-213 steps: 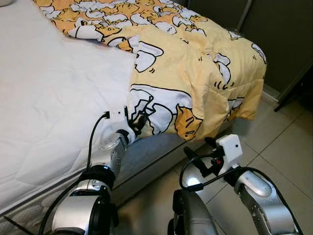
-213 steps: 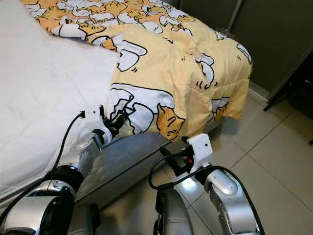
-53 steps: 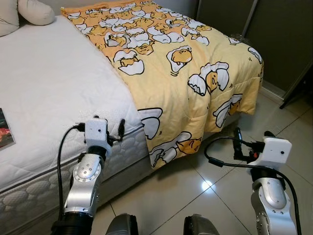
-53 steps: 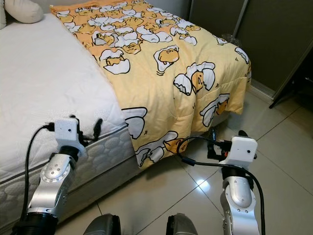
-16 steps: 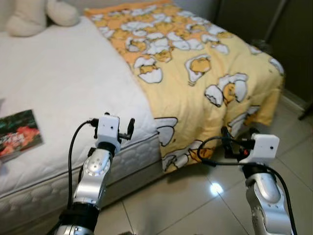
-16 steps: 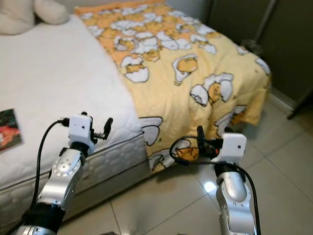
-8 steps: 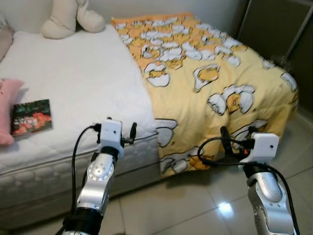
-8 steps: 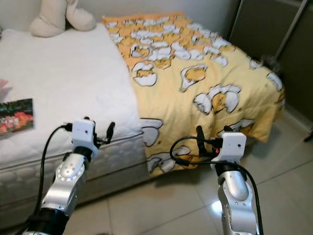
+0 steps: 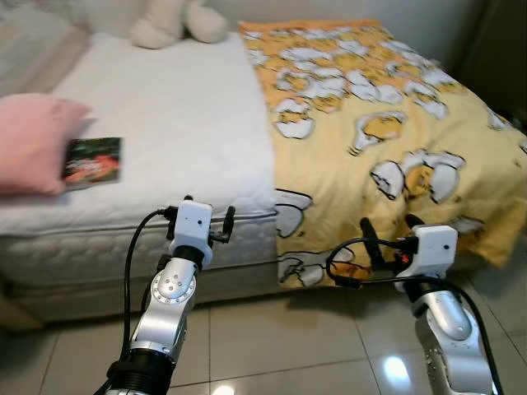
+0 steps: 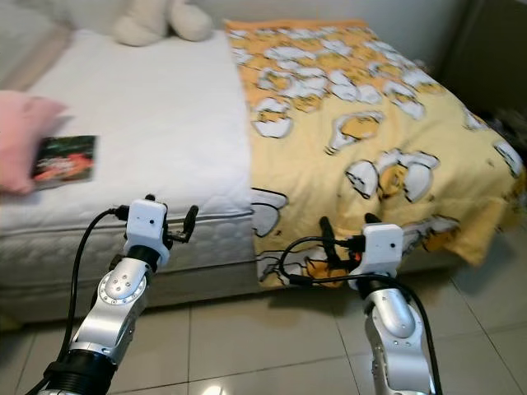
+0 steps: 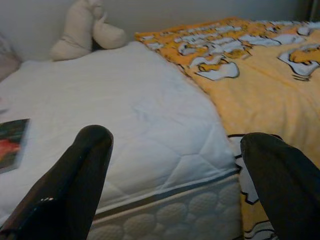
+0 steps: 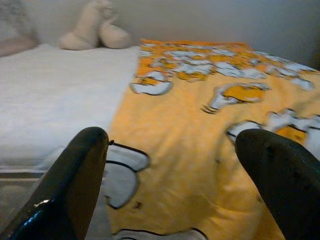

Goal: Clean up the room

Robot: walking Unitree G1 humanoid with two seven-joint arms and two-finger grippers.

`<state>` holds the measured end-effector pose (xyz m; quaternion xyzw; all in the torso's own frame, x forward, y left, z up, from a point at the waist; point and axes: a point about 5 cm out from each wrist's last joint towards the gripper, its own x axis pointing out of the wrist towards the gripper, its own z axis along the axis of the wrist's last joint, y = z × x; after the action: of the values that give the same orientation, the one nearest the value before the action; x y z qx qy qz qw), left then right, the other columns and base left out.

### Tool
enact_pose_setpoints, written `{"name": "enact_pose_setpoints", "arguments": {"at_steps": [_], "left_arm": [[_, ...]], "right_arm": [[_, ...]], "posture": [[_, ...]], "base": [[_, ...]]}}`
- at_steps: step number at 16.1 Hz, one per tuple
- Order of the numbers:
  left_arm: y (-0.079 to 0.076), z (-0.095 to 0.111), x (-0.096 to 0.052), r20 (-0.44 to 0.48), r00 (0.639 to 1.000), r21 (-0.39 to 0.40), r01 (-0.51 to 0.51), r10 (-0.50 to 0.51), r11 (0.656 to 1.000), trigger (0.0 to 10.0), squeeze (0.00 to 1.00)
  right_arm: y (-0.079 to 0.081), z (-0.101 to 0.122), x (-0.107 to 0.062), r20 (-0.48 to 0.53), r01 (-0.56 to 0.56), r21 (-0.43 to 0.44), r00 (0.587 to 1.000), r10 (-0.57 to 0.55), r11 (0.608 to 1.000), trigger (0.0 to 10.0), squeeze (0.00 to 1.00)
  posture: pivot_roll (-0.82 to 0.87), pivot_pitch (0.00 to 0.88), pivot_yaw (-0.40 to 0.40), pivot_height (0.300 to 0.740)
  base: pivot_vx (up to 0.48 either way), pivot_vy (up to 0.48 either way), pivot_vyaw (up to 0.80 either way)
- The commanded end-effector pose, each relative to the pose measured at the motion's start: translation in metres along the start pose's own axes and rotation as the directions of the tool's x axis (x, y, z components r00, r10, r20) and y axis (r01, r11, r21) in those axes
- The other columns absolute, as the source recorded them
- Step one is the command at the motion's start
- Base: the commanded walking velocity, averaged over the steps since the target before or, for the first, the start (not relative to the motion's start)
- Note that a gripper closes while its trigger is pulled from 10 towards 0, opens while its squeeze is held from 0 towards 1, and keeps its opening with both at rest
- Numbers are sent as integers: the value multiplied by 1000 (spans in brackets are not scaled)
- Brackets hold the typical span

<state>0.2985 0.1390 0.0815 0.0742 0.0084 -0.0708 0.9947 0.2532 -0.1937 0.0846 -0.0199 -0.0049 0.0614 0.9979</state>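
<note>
Faced the bed (image 9: 165, 123), yellow blanket (image 9: 395, 123) spread over its right half. Held left gripper (image 11: 175, 175) and right gripper (image 12: 170, 175) wide apart, empty.

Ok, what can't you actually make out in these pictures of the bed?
- Book cover: too small and blurred in the eye views; cut by the edge in the left wrist view.
- Pink pillow: cut off by the left edge.
- Plush toy: top cropped.
- Blanket: right edge partly out of frame in the left eye view.

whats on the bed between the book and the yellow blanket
Bare white mattress: nothing lies between the book and the yellow blanket, as both eye views show.
</note>
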Motion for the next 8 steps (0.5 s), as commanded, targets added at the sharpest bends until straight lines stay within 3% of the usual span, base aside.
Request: {"name": "enact_pose_setpoints", "arguments": {"at_steps": [1, 3, 6, 8], "left_arm": [[3, 7, -1, 35, 999, -47, 12, -10, 999, 10000, 0], [7, 6, 1, 14, 999, -83, -29, 30, 996, 10000, 0], [7, 6, 3, 11, 1000, -77, -27, 28, 997, 10000, 0], [3, 9, 3, 29, 1000, -71, 4, -2, 997, 10000, 0]], "right_arm": [[7, -1, 1, -5, -34, 12, 999, 34, 999, 10000, 39], [9, -7, -1, -45, -37, 43, 998, 39, 998, 10000, 8], [1, -7, -1, -52, 5, 29, 999, -4, 1000, 10000, 0], [-2, -6, 0, -35, 17, 50, 999, -16, 999, 10000, 0]], "posture": [[-115, 0, 17, 740], [-126, 0, 20, 740], [-130, 0, 24, 740], [-130, 0, 25, 740]], "base": [[0, 0, 413], [480, 0, 225], [480, 0, 0], [480, 0, 653]]}}
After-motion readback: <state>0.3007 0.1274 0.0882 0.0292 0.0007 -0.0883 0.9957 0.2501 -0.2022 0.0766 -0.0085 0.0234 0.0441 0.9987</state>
